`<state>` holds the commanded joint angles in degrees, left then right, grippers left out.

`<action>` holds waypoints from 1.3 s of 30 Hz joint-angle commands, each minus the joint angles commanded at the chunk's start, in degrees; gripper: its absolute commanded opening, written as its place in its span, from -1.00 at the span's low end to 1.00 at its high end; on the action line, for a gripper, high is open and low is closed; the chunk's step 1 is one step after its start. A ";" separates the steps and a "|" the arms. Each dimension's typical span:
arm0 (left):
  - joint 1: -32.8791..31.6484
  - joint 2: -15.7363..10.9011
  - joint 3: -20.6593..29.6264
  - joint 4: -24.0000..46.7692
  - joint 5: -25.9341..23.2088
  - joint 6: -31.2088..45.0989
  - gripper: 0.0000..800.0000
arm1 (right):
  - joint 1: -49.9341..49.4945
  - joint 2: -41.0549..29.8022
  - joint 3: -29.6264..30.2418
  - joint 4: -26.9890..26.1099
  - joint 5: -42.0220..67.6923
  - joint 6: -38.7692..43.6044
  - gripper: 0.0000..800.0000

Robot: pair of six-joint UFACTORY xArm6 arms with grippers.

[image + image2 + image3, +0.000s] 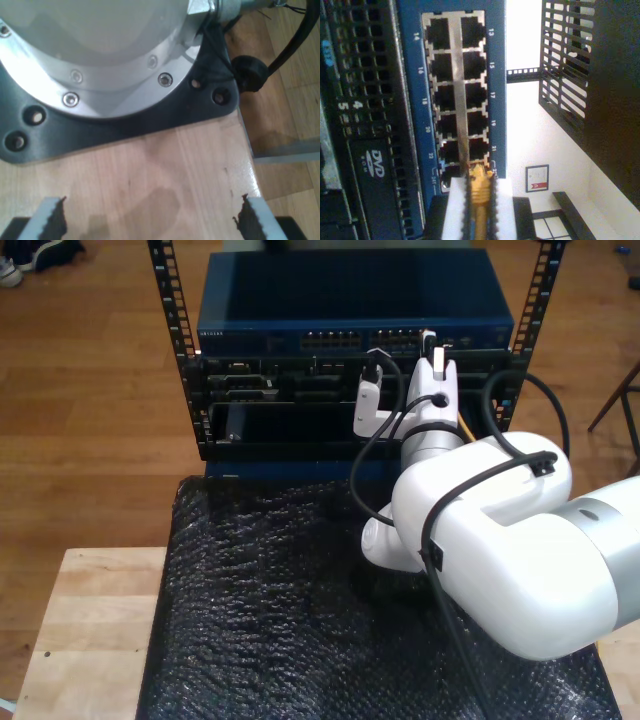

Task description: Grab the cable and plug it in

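a: while my second gripper (479, 200) sits right up against the blue switch (497, 75), what does it have hold of?

b: its white fingers (454, 210) are pressed close on the cable (479, 192), the yellow-orange line running up between them. the cable's tip touches the lowest row of the port block (456, 95), near the ports numbered 22 and 24. whether the plug is seated in a port, i cannot tell.

a: and from the exterior view?

b: the white arm (500, 540) reaches from about four o'clock toward one o'clock, and my second gripper (432, 355) meets the front of the switch (350, 310) in the rack (200, 390). a sliver of cable (465, 430) shows just beside the wrist. black bubble wrap (270, 610) covers the table (90, 630).

a: your first gripper?

b: my first gripper (150, 220) is spread wide with nothing between its fingertips (50, 217). it hangs over bare wood (160, 170), facing a black base plate (125, 132) under a round metal flange (100, 60).
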<state>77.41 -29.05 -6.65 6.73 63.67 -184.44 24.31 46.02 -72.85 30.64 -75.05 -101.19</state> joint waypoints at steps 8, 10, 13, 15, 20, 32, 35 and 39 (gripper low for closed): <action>0.00 0.00 0.00 0.00 0.00 0.00 1.00 | 0.09 0.00 0.53 -0.09 0.09 0.35 -0.65; 0.00 0.09 0.09 0.00 0.00 0.00 1.00 | 0.09 -0.09 0.53 -0.18 0.09 0.35 -0.60; 0.00 0.00 0.00 0.00 0.00 0.00 1.00 | 0.09 -0.26 0.62 -1.32 0.18 0.35 -0.51; 0.00 0.00 0.00 0.00 0.00 0.00 1.00 | 0.26 -0.44 0.88 -1.49 0.26 0.35 -0.50; 0.00 0.00 0.00 0.00 0.00 0.00 1.00 | 0.44 -2.20 2.46 -1.49 0.97 0.35 -0.42; 0.00 0.00 0.00 0.00 0.00 0.00 1.00 | 0.88 -9.41 12.22 -1.32 2.37 0.26 -0.33; 0.00 0.09 0.09 0.00 0.00 0.00 1.00 | 1.14 -11.87 14.24 -1.32 3.78 0.26 -0.31; 0.00 0.00 0.00 0.00 0.00 0.00 1.00 | 1.14 -16.09 18.11 -1.32 7.12 0.26 -0.20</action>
<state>77.41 -29.05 -6.65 6.73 63.67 -184.44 25.45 29.93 -54.74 29.32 -67.93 -100.92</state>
